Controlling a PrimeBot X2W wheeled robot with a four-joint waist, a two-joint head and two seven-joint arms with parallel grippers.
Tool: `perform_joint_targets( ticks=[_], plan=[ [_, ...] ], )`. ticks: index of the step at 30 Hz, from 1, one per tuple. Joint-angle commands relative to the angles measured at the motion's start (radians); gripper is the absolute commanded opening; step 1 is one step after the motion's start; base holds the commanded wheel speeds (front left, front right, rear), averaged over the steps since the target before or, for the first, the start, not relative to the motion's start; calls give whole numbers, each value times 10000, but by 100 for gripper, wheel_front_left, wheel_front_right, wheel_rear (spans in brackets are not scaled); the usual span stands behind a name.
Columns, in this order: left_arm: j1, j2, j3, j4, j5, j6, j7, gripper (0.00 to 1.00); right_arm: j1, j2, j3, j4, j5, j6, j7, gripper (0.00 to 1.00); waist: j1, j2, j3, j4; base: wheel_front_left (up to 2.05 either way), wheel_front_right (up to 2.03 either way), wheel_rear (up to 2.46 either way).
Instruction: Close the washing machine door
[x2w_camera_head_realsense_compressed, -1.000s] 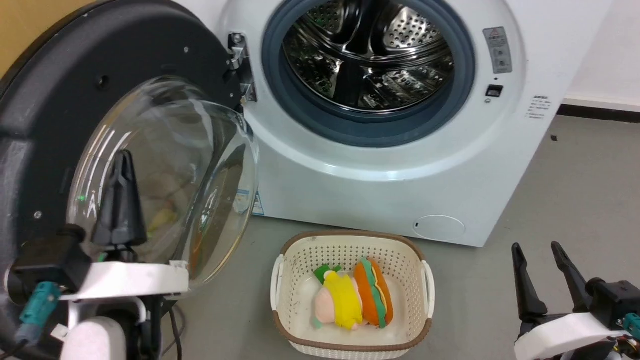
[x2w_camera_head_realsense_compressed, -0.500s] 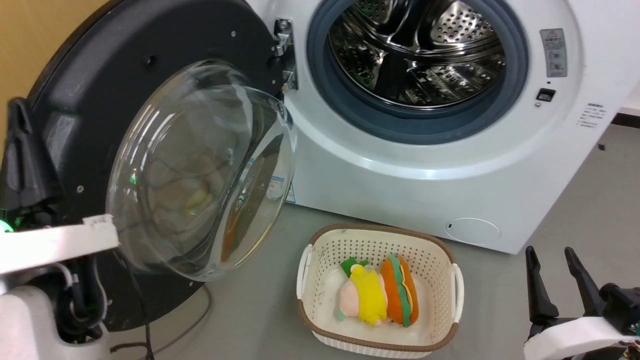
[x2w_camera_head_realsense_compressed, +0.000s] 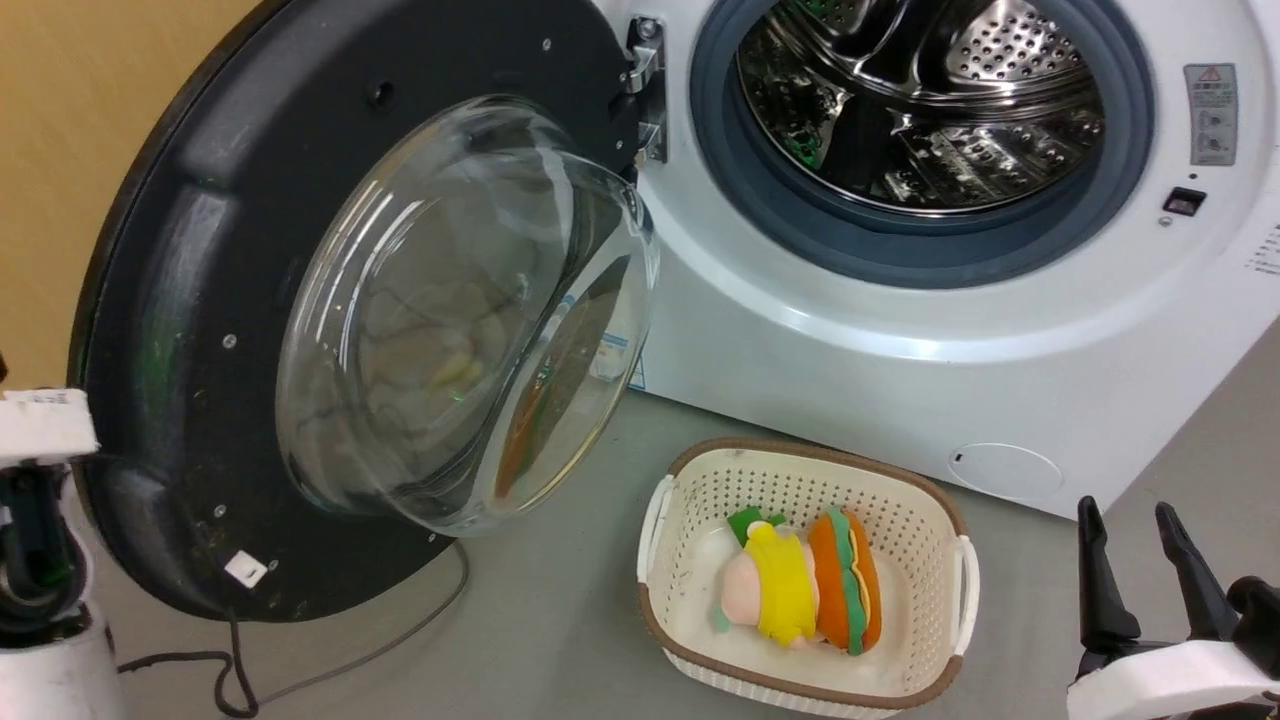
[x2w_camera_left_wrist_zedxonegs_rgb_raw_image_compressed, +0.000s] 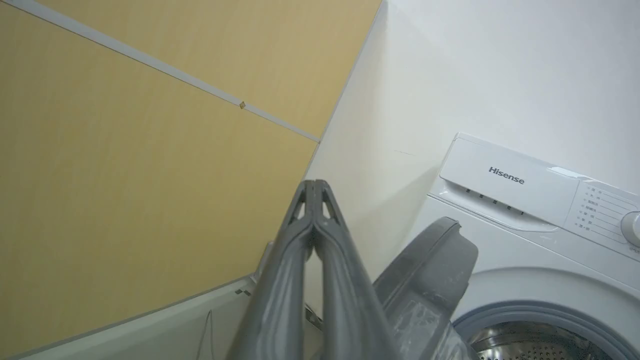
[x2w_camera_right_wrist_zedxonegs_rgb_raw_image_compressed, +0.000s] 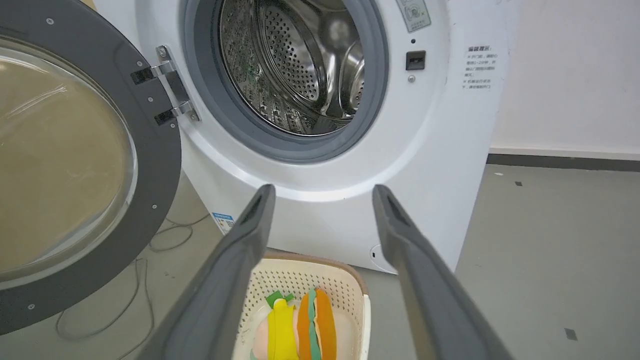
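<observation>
Two dark fingers of the left gripper (x2w_camera_left_wrist_zedxonegs_rgb_raw_image_compressed: 314, 187) meet at the tips, with nothing between them. Just right of and below those tips rises the grey-black upper rim of the washing machine door (x2w_camera_left_wrist_zedxonegs_rgb_raw_image_compressed: 430, 270). The rest of the door is hidden behind the fingers or cut off by the bottom edge.

The right gripper (x2w_camera_right_wrist_zedxonegs_rgb_raw_image_compressed: 323, 192) is spread wide and holds nothing. Ahead of it and to its left, the door (x2w_camera_head_realsense_compressed: 200, 330) is swung fully open on a metal hinge (x2w_camera_head_realsense_compressed: 645, 90). It is a broad matte black disc with small screws, and its clear glass bowl (x2w_camera_head_realsense_compressed: 460, 310) bulges outward. The smeared reflections in the glass are hard to make out.

Straight ahead of the spread fingers is the white washing machine (x2w_camera_head_realsense_compressed: 850, 360), its steel drum (x2w_camera_head_realsense_compressed: 930, 100) ringed by a grey gasket (x2w_camera_head_realsense_compressed: 730, 190). Below and between those fingers sits a cream basket (x2w_camera_right_wrist_zedxonegs_rgb_raw_image_compressed: 350, 280) with plush toys (x2w_camera_right_wrist_zedxonegs_rgb_raw_image_compressed: 300, 330) in it.

The panel to the right of the left gripper reads "Hisense" (x2w_camera_left_wrist_zedxonegs_rgb_raw_image_compressed: 506, 176). A warning label (x2w_camera_head_realsense_compressed: 1210, 112) with a red triangle, a block of small print (x2w_camera_right_wrist_zedxonegs_rgb_raw_image_compressed: 479, 67) and a blue-and-white sticker (x2w_camera_right_wrist_zedxonegs_rgb_raw_image_compressed: 222, 220) are too small to read.
</observation>
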Motion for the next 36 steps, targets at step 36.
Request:
perform_joint_targets(
  ticks=[36],
  plan=[
    [1256, 1314, -1732, -801, -7535, -689, 8350, 0, -261, 43, -796, 389, 931, 8, -869, 100, -1, 0, 425, 1353, 0, 0, 0]
  ],
)
